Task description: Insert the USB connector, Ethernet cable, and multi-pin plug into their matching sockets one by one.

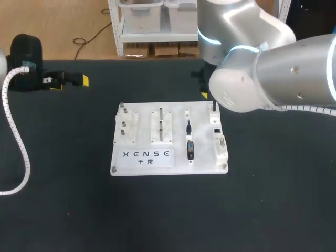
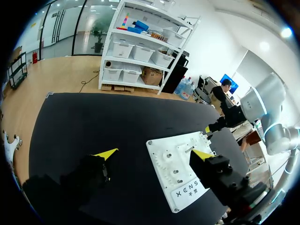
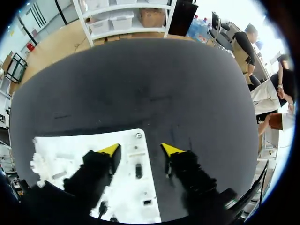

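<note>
table (image 1: 63,210): matt black, cloth-like, faintly speckled | connector board (image 1: 202,157), centre: white plastic, smooth, slight sheen | corner screws (image 1: 224,167): bright metal | right arm (image 1: 283,68), upper right: smooth silver shell, glossy highlights | cable wrap (image 1: 21,147), left edge: white ribbed plastic spiral | right gripper (image 3: 140,149): matt black fingers, yellow tips

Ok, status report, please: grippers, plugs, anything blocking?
Left gripper open, empty, off to the side. Right gripper open, empty, over the board, far corner. Black plugs on board. Nothing blocking.
</note>
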Action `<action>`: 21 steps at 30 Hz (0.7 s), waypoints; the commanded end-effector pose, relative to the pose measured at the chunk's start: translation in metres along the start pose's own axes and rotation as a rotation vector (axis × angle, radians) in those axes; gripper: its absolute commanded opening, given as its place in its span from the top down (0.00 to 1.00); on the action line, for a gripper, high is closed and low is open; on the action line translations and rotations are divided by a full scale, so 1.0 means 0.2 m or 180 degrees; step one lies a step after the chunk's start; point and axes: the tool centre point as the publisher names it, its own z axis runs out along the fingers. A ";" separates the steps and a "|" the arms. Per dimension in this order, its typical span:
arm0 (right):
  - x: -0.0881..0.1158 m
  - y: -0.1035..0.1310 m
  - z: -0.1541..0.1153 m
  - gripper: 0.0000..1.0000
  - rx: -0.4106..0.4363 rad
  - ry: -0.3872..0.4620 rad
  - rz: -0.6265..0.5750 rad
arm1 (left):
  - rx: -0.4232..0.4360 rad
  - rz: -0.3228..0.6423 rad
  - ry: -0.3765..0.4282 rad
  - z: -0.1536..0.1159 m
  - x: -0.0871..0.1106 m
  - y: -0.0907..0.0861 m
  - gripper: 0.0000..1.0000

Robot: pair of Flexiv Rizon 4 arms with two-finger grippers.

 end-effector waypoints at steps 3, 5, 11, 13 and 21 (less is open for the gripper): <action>0.13 0.06 -0.20 0.00 -0.0084 -0.0210 -0.0020 | 0.0000 0.0000 0.0000 0.00 0.00 0.00 0.00; 0.18 0.10 -0.22 0.00 -0.0141 -0.0149 -0.0038 | 0.0000 0.0000 0.0000 0.00 0.00 0.00 0.00; 0.36 0.23 -0.20 0.00 -0.0217 0.0138 -0.0044 | 0.0000 0.0000 0.0000 0.00 0.00 0.00 0.00; 0.42 0.27 -0.17 0.00 -0.0217 0.0215 -0.0069 | 0.0000 0.0000 0.0000 0.00 0.00 0.00 0.00; 0.55 0.33 -0.10 0.00 -0.0331 0.0437 -0.0196 | 0.0000 0.0000 0.0000 0.00 0.00 0.00 0.00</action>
